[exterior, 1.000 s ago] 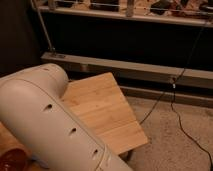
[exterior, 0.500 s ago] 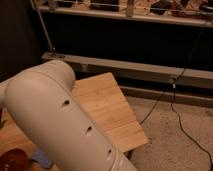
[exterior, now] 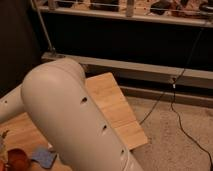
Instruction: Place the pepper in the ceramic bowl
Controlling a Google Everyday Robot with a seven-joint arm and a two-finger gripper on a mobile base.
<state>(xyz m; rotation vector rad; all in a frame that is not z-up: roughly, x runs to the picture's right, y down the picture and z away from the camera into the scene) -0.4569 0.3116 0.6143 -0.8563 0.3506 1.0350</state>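
- 1 robot arm (exterior: 70,117): nearest to you. Its white rounded shell fills the lower middle of the view, with 3 small dark holes in a row along its side.
- 1 gripper: out of view, somewhere past the arm's bulk. You cannot tell whether it is spread, pressed together or pinching anything.
- 1 ceramic bowl (exterior: 17,156): glossy orange-red, at the lower left corner. It sits on the table and is partly cut off by the frame edge.
- 1 pepper: you cannot make it out. The bowl's inside is too dark and too cropped to show any contents.
- 1 blue cloth (exterior: 44,157): lies flat on the table just beside the bowl, on its right, with the arm's shell just past it.
- 1 wooden table (exterior: 114,102): light planks. Its far right corner juts out beyond the arm.
- 1 speckled carpet floor (exterior: 170,147): to the right of the table.
- 2 black cables (exterior: 186,134): they trail across the carpet, spreading apart from a point near the wall base.
- 1 pale metal rail (exterior: 150,70): runs along the foot of the dark back wall.
- 1 shelf (exterior: 125,11): farthest back, along the top edge. The items on it are too blurred to count.
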